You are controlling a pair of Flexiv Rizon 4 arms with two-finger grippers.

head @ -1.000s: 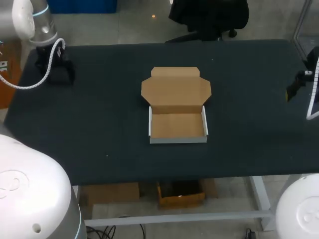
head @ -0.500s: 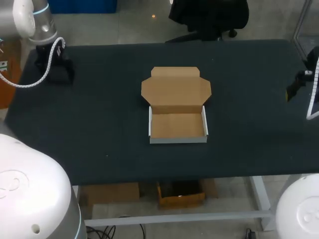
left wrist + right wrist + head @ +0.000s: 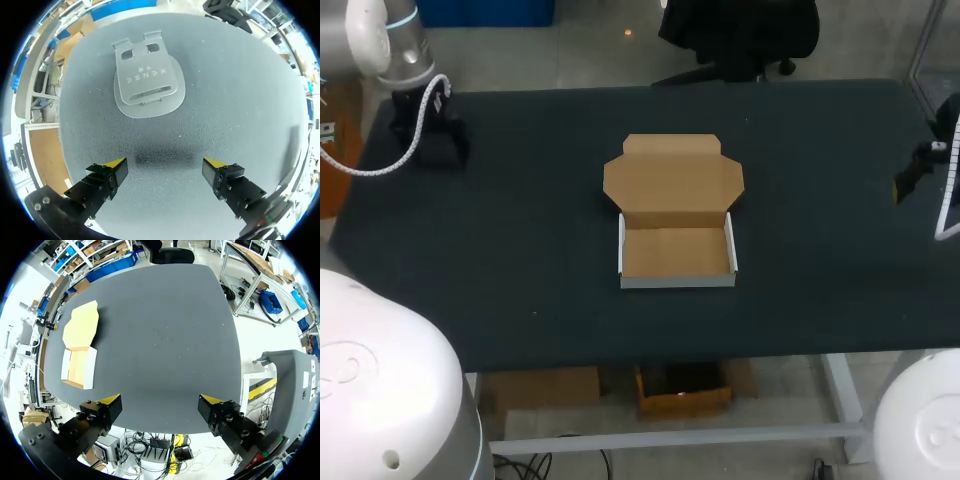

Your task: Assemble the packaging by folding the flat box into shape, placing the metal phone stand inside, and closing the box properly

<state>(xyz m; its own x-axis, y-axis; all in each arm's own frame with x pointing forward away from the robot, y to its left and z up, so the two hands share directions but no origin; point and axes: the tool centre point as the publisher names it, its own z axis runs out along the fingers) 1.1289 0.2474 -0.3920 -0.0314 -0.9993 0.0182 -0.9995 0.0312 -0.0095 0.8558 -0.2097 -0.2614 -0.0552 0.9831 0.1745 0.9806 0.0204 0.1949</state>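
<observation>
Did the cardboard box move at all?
No. The box sits at the same spot in the middle of the table, lid open.

A wide rectangular bench (image 3: 520,250) stretches out before me, topped with a dark, matte, finely speckled covering. Soft, even light falls across it, with no glare. Under its near edge, a pale metal frame (image 3: 842,392) holds it up.
</observation>
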